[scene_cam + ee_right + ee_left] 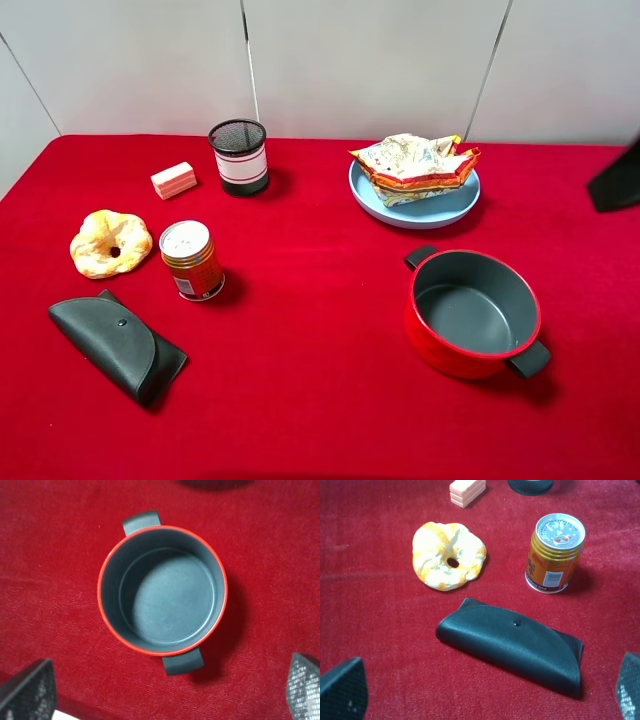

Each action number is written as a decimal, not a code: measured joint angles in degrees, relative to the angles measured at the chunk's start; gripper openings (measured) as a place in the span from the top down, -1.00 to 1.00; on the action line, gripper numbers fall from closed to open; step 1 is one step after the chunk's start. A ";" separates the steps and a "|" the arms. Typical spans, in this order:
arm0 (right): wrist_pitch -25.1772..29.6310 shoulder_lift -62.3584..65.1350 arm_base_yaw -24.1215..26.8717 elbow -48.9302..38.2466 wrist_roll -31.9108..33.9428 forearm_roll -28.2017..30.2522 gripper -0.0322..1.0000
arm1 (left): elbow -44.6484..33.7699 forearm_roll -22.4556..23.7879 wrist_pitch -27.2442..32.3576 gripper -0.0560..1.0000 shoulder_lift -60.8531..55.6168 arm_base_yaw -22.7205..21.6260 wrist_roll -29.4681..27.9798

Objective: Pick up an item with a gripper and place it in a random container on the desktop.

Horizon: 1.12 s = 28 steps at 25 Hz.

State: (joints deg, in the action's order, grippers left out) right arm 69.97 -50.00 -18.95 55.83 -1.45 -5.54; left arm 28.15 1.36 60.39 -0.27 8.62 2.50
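As seen from the high camera: snack packet (415, 165) lying crumpled on the light-blue plate (452, 213) at the far right of the red desktop (320, 380), overhanging the rim slightly at the back. Task apparently complete, or nearly so, judged from this placement.

Right gripper (165, 700) wide open and empty, fingertips spread at the edges of its wrist view, poised above the red pot (162, 590); pot empty, grey inside. Only a dark corner of that arm visible at the right edge of the high view. Left gripper (485, 695) likewise open and empty, hanging over the black case (512, 645), with ring-shaped bread (449, 555) and gold-orange can (554, 552) beyond. Also present: black mesh cup (239, 157) and small pink block (173, 180), both well apart from the plate.

Handling estimate for the packet: light, thin, crinkly foil; soft and easily deformed, probably slippery on flat faces. Best taken at a crimped red-orange edge or a raised fold, pinched firmly; flat centre likely to offer no purchase. Contents, if any, possibly brittle. Little risk of tipping the plate, given so light a load.
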 joint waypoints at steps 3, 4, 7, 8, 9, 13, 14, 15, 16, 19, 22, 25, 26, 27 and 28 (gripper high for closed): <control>0.00 6.20 0.00 -2.13 0.00 0.05 -0.40 | 0.00 0.00 0.00 -0.99 0.00 0.00 0.00; 0.00 8.58 0.00 -2.99 0.00 0.05 -0.40 | 0.00 0.00 0.00 -0.99 0.00 0.00 0.00; 0.00 15.76 0.00 -5.45 0.05 0.05 -0.40 | 0.00 0.00 0.00 -0.99 0.00 0.00 0.00; 0.06 18.25 0.00 -6.33 0.05 0.05 -0.40 | 0.00 0.00 0.00 -0.99 0.00 0.00 0.00; 0.06 20.61 0.00 -7.06 0.05 0.05 -0.40 | 0.00 0.00 0.00 -0.99 0.00 0.00 0.00; 0.06 28.92 1.77 -10.42 0.05 0.17 -0.40 | 0.00 0.00 0.00 -0.99 0.00 0.00 0.00; 0.06 30.56 2.65 -11.18 0.10 0.22 -0.40 | 0.00 0.00 0.00 -0.99 0.00 0.00 0.00; 0.06 32.47 3.80 -11.94 0.10 0.22 -0.40 | 0.00 0.00 0.00 -0.99 0.00 0.00 0.00; 0.06 34.29 5.04 -12.53 0.17 0.22 -0.40 | 0.00 0.00 0.00 -0.99 0.00 0.00 0.00; 0.11 39.07 8.87 -14.79 0.21 0.22 -0.40 | 0.00 0.00 0.00 -0.99 0.00 0.00 0.00; -0.13 43.41 12.79 -17.37 0.21 0.22 -0.40 | 0.00 0.00 0.00 -0.99 0.00 0.00 0.00; -1.43 47.31 16.13 -19.87 0.21 0.42 -0.40 | 0.00 0.00 0.00 -0.99 0.00 0.00 0.00; -2.11 48.59 17.14 -20.72 0.21 0.59 -0.40 | 0.00 0.00 0.00 -0.99 0.00 0.00 0.00; -2.78 49.55 18.08 -21.49 0.21 0.81 -0.40 | 0.00 0.00 0.00 -0.99 0.00 0.00 0.00; -3.36 50.07 18.78 -22.37 0.21 1.08 -0.40 | 0.00 0.00 0.00 -0.99 0.00 0.00 0.00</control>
State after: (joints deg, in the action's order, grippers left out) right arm 66.61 0.07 -0.17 33.46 -1.25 -4.45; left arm 28.15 1.36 60.39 -0.27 8.62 2.50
